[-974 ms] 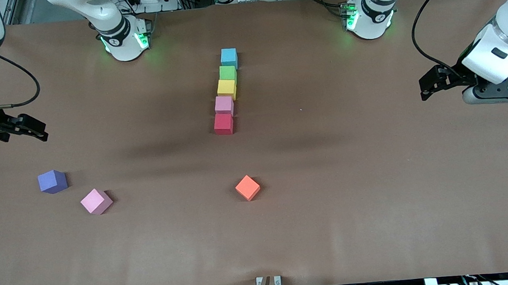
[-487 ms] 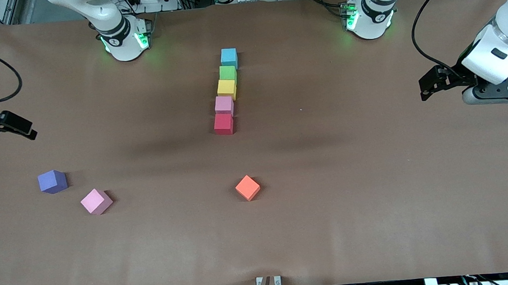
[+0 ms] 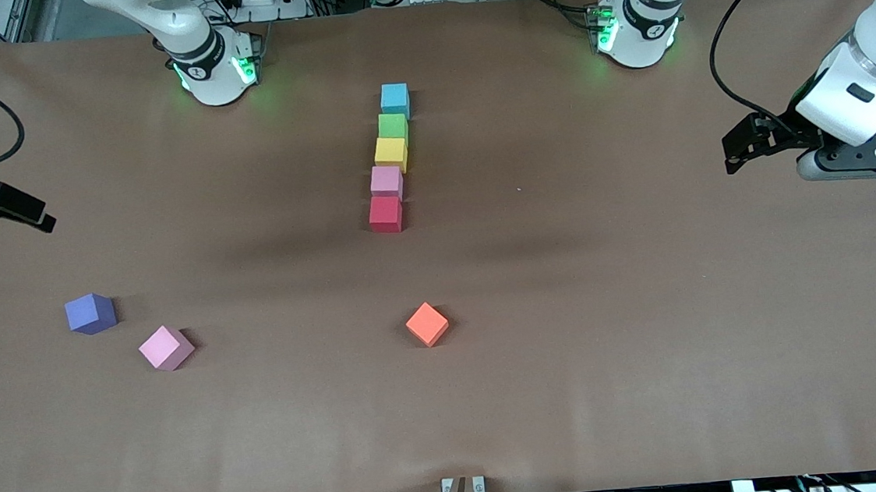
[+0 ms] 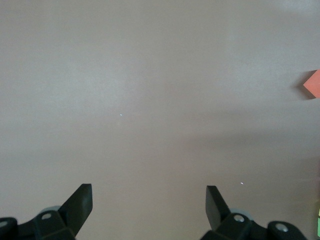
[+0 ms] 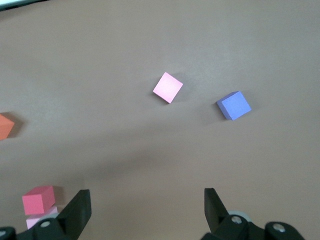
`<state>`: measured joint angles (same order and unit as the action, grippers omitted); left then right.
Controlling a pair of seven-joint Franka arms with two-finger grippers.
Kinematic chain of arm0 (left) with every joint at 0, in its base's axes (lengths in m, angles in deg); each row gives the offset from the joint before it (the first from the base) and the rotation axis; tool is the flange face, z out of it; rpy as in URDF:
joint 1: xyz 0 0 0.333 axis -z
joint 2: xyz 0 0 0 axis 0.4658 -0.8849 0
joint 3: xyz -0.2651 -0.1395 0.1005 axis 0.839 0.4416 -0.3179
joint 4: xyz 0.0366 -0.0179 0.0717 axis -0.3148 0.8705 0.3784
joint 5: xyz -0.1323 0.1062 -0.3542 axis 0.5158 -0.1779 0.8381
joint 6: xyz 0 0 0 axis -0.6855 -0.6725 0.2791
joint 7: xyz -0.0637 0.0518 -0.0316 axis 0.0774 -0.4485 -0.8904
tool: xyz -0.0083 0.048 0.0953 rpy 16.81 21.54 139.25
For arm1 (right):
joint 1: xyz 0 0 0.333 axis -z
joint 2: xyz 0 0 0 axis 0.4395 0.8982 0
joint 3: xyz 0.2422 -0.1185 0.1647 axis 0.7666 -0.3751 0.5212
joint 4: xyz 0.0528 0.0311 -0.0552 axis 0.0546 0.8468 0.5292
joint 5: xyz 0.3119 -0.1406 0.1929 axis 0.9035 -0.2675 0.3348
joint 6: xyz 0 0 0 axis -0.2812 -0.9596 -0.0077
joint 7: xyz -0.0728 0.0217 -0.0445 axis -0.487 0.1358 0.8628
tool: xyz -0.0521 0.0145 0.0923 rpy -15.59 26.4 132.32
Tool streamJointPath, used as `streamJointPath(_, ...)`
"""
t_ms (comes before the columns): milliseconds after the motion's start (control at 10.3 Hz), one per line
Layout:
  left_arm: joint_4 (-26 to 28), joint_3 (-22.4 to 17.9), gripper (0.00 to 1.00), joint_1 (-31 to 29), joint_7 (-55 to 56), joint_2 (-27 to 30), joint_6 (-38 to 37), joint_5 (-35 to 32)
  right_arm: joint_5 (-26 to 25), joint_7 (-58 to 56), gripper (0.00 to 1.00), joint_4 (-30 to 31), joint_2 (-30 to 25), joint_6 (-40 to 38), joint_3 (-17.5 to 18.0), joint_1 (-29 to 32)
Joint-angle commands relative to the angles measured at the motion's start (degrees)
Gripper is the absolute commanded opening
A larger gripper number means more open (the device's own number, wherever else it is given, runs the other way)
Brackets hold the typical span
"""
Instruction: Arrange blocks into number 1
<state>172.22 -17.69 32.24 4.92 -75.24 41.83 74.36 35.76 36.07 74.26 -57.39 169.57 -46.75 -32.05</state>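
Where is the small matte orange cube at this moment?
In the front view, the small matte orange cube lies alone on the brown table, nearer to the camera than the red cube ending the column.

Column, touching: light blue block (image 3: 394,98), green (image 3: 393,127), yellow (image 3: 390,153), pink (image 3: 386,181), red (image 3: 385,213). Loose, nearer the camera: orange (image 3: 427,324), second pink (image 3: 165,347), purple (image 3: 90,313).

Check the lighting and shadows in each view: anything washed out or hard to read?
Front view: even light, soft arm shadows across the table, short shadows beside the orange block and loose pink block; green glow at both bases. Left wrist view: pale, washed-out tabletop, faint shadow band. Right wrist view: colours clear, purple block crisp, a diffuse shadow below it.
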Motion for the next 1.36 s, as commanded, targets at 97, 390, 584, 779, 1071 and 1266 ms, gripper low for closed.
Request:
streamJointPath(97, -1.0, 0.2, 1.00, 0.2, -0.4, -0.3, -0.8, -1.2, 1.0, 1.1, 1.00, -2.8, 0.9, -3.6, 5.1, 5.5)
streamJointPath(390, -1.0, 0.2, 1.00, 0.2, -0.4, -0.3, -0.7, -1.1, 0.9, 1.0, 1.00, -2.5, 0.9, -2.9, 5.0, 6.0)
streamJointPath(584, -0.9, 0.2, 1.00, 0.2, -0.4, -0.3, -0.7, -1.1, 1.0, 1.0, 1.00, -2.4, 0.9, -2.7, 5.2, 6.8)
streamJointPath(779, -1.0, 0.2, 1.00, 0.3, -0.4, -0.3, -0.7, -1.2, 0.9, 0.8, 1.00, -2.2, 0.7, -2.5, 6.4, 8.1)
streamJointPath(1071, -1.0, 0.2, 1.00, 0.3, -0.4, -0.3, -0.7, -1.2, 0.7, 0.8, 1.00, -2.1, 0.7, -2.1, 7.3, 8.4)
streamJointPath(1266, -1.0, 0.2, 1.00, 0.3, -0.4, -0.3, -0.7, -1.1, 0.6, 0.8, 1.00, -1.8, 0.6, -2.2, 7.2, 7.7)
